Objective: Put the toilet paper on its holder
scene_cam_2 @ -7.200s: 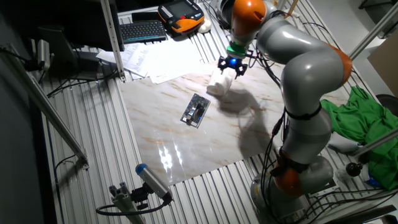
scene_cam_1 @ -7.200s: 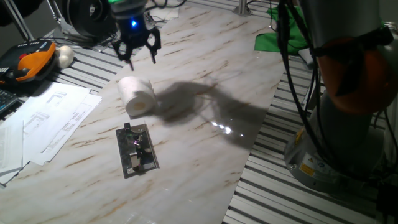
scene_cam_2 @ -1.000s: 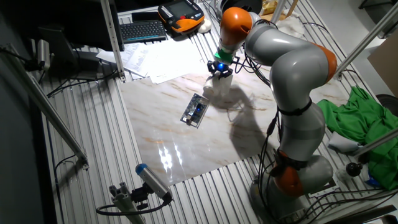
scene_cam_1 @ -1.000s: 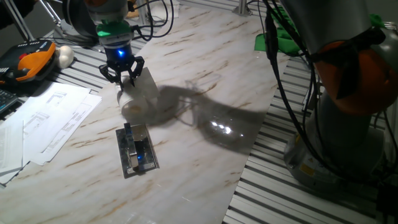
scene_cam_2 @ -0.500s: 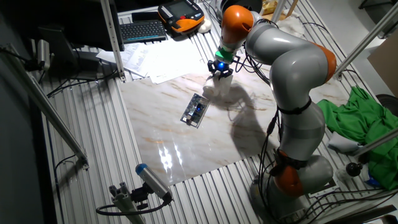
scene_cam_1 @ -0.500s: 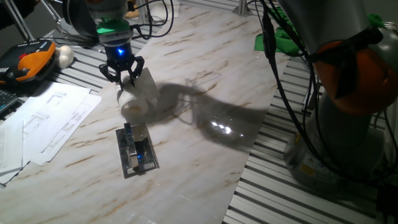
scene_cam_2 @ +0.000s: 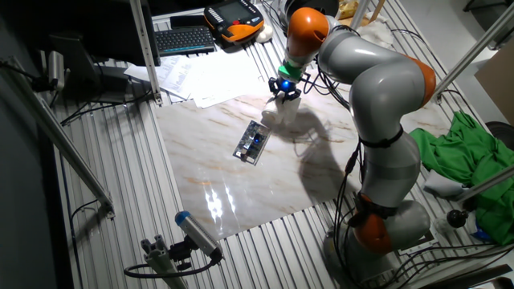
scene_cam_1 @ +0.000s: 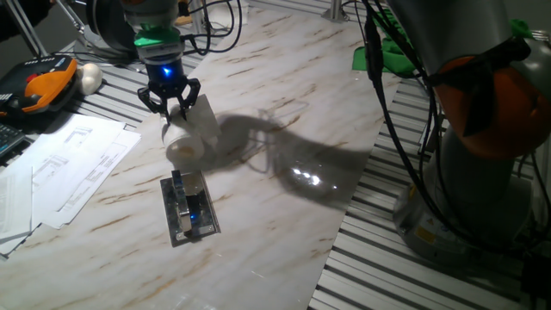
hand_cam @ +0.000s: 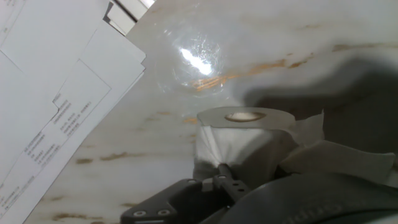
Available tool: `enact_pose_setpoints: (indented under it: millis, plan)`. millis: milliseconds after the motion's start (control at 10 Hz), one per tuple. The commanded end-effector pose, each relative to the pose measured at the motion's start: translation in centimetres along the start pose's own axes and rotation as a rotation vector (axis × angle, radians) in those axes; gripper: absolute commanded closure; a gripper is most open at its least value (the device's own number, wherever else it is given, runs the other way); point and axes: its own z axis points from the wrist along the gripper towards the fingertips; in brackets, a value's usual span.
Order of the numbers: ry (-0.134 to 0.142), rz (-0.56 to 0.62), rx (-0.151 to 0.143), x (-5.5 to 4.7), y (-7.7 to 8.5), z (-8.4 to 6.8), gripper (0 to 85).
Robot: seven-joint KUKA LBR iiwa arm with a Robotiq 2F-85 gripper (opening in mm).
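Observation:
The toilet paper [scene_cam_1: 188,136] is a white roll, tilted with its tan core end facing forward and down. My gripper [scene_cam_1: 172,105] is shut on its upper rear edge and holds it just above the marble board. In the hand view the roll [hand_cam: 244,140] fills the lower middle, with a dark fingertip [hand_cam: 224,177] pressed into its paper. The holder [scene_cam_1: 189,208], a shiny grey plate with a dark central bar, lies flat on the board just in front of the roll. In the other fixed view the gripper [scene_cam_2: 283,91] and the roll [scene_cam_2: 277,112] sit behind the holder [scene_cam_2: 253,143].
White paper sheets [scene_cam_1: 60,164] lie left of the board. An orange-and-black pendant [scene_cam_1: 39,86] and a white egg-shaped ball [scene_cam_1: 89,77] sit at the back left. A green cloth [scene_cam_1: 379,52] lies at the back right. The arm's base [scene_cam_1: 482,172] stands on the right.
Since 7.2 s ago the gripper came down and shut on the roll. Over the last second the gripper and the roll kept still and the roll stayed tilted.

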Motion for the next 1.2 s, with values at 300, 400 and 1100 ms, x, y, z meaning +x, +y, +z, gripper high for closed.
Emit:
enact_pose_setpoints:
  millis: [300,400,1100]
  plan:
    - [0.016,0.028,-0.006,0.0,0.0,0.0,51.0]
    - [0.019,0.040,-0.005,0.0,0.0,0.0,51.0]
    - [-0.003,0.111,0.002,4.1,0.4,-0.8,51.0]
